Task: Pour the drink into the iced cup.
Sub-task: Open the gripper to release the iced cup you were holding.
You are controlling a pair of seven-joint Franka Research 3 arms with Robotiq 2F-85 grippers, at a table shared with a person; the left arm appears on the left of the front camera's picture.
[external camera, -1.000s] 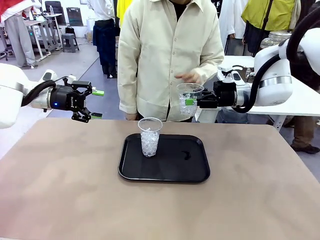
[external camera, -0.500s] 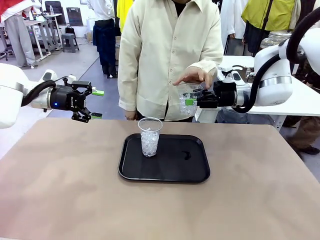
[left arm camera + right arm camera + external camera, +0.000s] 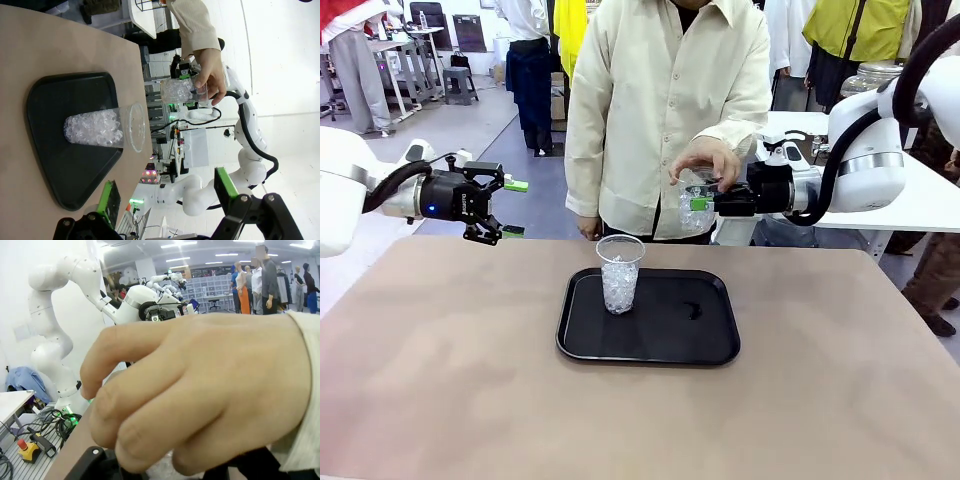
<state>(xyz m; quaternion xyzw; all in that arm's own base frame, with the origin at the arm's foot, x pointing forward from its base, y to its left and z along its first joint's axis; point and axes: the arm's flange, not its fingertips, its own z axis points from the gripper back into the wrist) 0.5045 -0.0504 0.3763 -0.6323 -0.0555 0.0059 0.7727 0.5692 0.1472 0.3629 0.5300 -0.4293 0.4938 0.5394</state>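
Note:
An iced cup [image 3: 619,275], clear plastic and full of ice, stands upright on the black tray [image 3: 670,335]; the left wrist view has this cup [image 3: 102,127] lying sideways in the picture. A second ice-filled cup [image 3: 696,206] hangs in the air beyond the tray's far right corner, with my right gripper [image 3: 703,203] shut on its side. The person's hand [image 3: 705,160] rests over that cup's rim and blocks the right wrist view as a close hand [image 3: 200,390]. My left gripper [image 3: 515,208] hovers open at the table's far left edge, holding nothing. The drink is out of view.
The person in a cream shirt stands at the far edge, right behind the tray. A lidded glass jar [image 3: 875,75] sits on a white table [image 3: 920,205] behind my right arm. Bare tabletop [image 3: 440,380] surrounds the tray.
The person's hand has come down onto the rim of the cup in my right gripper, and the person has shifted slightly right. Neither arm has moved.

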